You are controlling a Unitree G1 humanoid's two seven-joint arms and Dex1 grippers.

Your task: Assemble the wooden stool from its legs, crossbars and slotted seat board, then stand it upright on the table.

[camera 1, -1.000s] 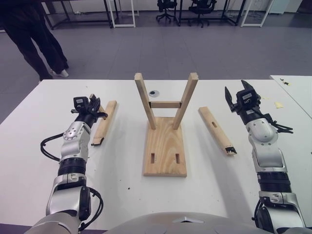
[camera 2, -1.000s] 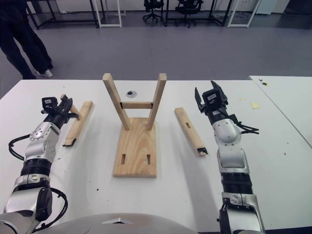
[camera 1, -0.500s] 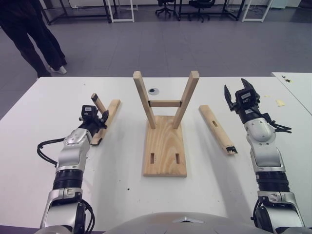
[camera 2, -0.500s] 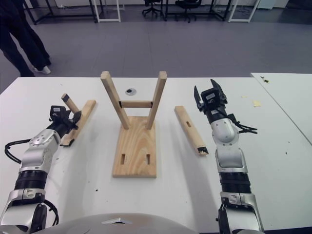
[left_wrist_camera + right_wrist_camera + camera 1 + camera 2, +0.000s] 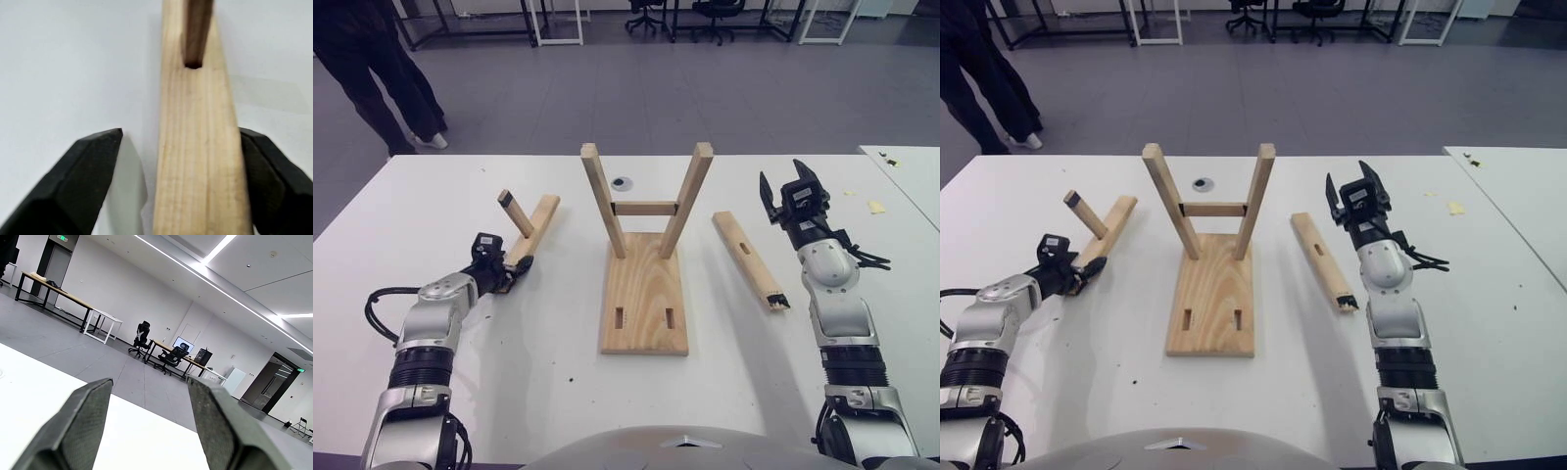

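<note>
The slotted seat board (image 5: 644, 304) lies flat mid-table. Two legs (image 5: 604, 201) (image 5: 688, 199) stand slanted in its far end, joined by a crossbar (image 5: 646, 209). A loose leg (image 5: 749, 260) lies to its right. On the left lies another leg (image 5: 534, 226) with a short dark-tipped crossbar (image 5: 516, 212) sticking up from it. My left gripper (image 5: 516, 266) is at that leg's near end, open, its fingers (image 5: 93, 166) straddling the wood (image 5: 195, 147), with a gap on one side. My right gripper (image 5: 791, 187) is held open above the table, right of the loose leg, holding nothing.
A small round dark grommet (image 5: 623, 183) sits in the table behind the standing legs. A second white table (image 5: 913, 186) stands to the right across a gap. Bare tabletop lies in front of the seat board.
My left gripper has drawn back along the left leg to its near end and now straddles it. The leg has turned slightly; its short crossbar still sticks up. The right arm shifted slightly.
</note>
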